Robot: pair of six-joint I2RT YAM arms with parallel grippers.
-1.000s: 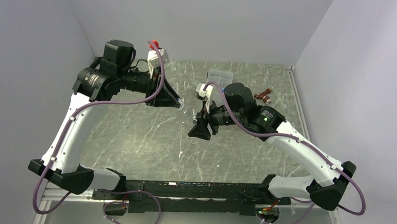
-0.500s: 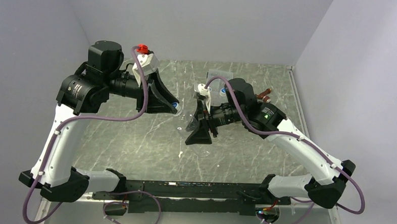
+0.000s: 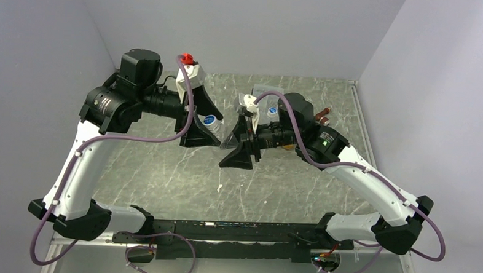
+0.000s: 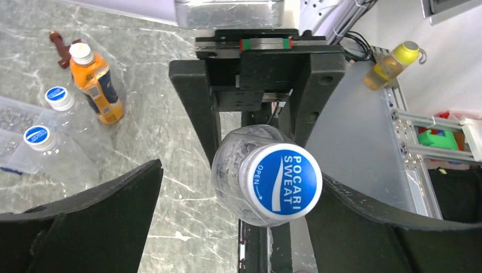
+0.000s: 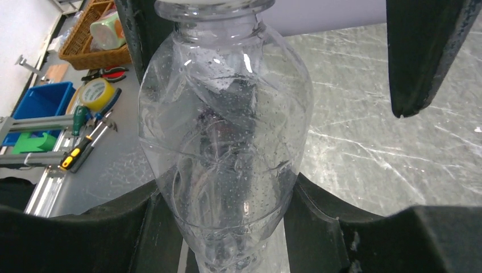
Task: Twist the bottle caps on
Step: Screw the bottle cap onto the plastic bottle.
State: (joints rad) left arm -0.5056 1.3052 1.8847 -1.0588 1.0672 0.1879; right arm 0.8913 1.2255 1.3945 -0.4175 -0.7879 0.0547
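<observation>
the right gripper (image 5: pixel 227 196) is clamped on a clear bottle (image 5: pixel 224 142), its two black fingers (image 5: pixel 108 233) pressing the lower body from either side. the bottle's wall is dotted with droplets on the inside. the bottle is held off the table (image 5: pixel 398 142), and its neck points out from the right gripper toward the left one.

the left gripper (image 4: pixel 239 187) faces the bottle's top with its jaws spread wide. a blue cap (image 4: pixel 282 185) sits on the bottle's neck between the left gripper's fingers (image 4: pixel 85 222). it is printed "pocari sweat", with "open" and an arrow. there is a clear gap between the cap and one finger. the cap lies close against the other finger, and i cannot tell whether they touch. nothing is pinched by the left gripper.

from above, the two grippers meet nose to nose over the middle of the table, with the cap in the left gripper's mouth and the bottle's body in the right one's.

past the right gripper, to the side of its wrist, an orange bottle (image 4: pixel 96 85) with a white cap and a dark label band stands upright on the table. two more clear bottles stand near it, each topped with a blue cap (image 4: pixel 57 95) (image 4: pixel 37 135). a small brown object (image 4: pixel 58 45) lies just beyond the orange bottle.
</observation>
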